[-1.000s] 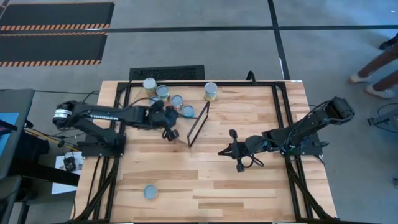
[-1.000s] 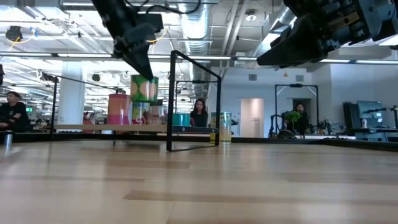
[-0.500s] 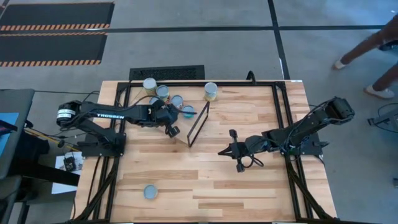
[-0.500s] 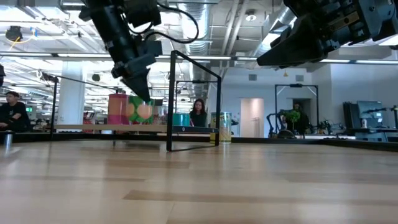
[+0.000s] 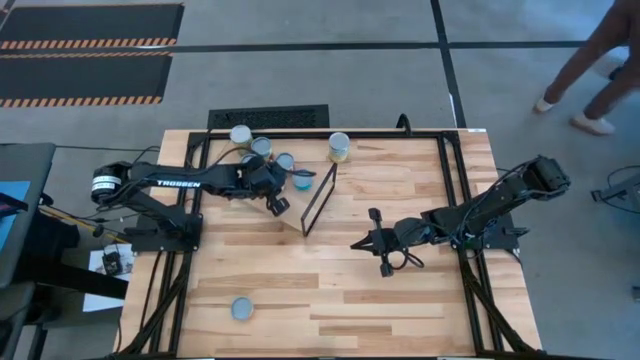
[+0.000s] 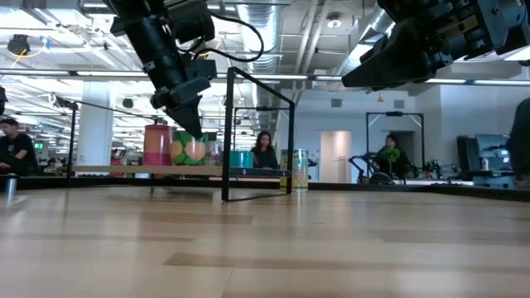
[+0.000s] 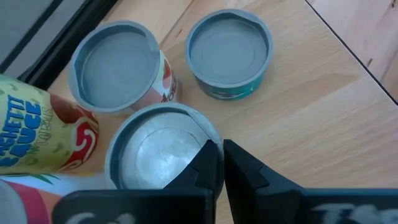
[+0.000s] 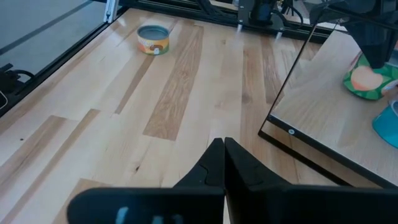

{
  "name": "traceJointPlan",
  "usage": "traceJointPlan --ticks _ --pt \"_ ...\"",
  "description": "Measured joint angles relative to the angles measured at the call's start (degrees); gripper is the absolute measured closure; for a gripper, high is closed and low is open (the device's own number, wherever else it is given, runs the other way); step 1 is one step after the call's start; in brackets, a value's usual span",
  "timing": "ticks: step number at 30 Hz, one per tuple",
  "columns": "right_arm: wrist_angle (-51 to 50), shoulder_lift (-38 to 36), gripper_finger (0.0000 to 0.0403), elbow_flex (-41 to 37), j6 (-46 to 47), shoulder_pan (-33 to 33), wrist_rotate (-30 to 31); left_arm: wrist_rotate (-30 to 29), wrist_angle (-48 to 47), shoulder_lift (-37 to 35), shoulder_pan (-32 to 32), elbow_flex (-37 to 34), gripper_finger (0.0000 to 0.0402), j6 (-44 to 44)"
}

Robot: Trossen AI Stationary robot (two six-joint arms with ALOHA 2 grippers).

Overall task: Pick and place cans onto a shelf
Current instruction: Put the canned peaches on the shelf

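Observation:
Several cans stand bunched at the table's far left on the shelf (image 6: 116,170), a thin light board whose black frame (image 5: 320,196) rises at its right end. My left gripper (image 7: 221,149) is shut on a green-labelled can (image 6: 189,150) in that bunch. Its silvery top (image 7: 155,149) sits beside an orange-labelled can (image 7: 118,68) and a teal one (image 7: 229,53). One can (image 5: 340,147) stands past the frame, and another (image 5: 241,308) near the front edge. My right gripper (image 5: 358,243) is shut on nothing above the table's middle. My left gripper pinches the green-labelled can's top rim (image 7: 208,138) between its two fingers, one over the lid and one outside the wall. The fingers slant down from the table's left. The can stands upright on the shelf board, close against the neighbouring cans.
A yellow-labelled can (image 7: 25,134) stands tight against the held one. The black frame (image 8: 298,93) stands between the can cluster and my right gripper (image 8: 222,149). Bare tabletop lies in the middle and near right. People show in the room beyond the table.
My left gripper has gone down and toward the table's far edge with the green-labelled can. The can hung lifted and tilted below the fingers a second ago. It now stands on the shelf among the other cans.

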Motion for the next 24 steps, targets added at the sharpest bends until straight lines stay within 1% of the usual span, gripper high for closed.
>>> traceJointPlan --ticks 14,24 --pt "-0.2 0.0 0.039 0.0 0.0 0.0 0.0 0.2 1.5 0.0 0.6 0.0 0.0396 0.5" --pt "-0.2 0.0 0.0391 0.0 0.0 0.0 0.0 0.2 1.4 0.0 0.6 0.0 0.0355 0.5"
